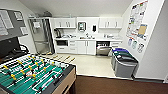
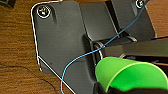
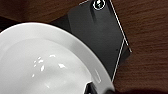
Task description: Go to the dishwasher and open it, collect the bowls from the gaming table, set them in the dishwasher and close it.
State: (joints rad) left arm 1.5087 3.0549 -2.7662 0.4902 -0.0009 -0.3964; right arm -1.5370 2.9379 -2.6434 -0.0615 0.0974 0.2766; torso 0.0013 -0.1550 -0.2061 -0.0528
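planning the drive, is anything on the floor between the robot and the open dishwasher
The foosball table is near left, the bins right of the dishwasher. The light floor between looks clear.

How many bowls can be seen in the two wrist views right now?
2. A small bright green plastic bowl shows close in the left wrist view; a larger glossy white round bowl shows in the right wrist view. Others may be out of sight.

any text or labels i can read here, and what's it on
Nothing can be read in these pictures.
Wall posters right of the kitchen: print too blurred to read.
Papers on the dark notice board above the foosball table: too blurred to read.
Sheet on the glass door: too small to read.
Green bowl and white bowl: no lettering visible.
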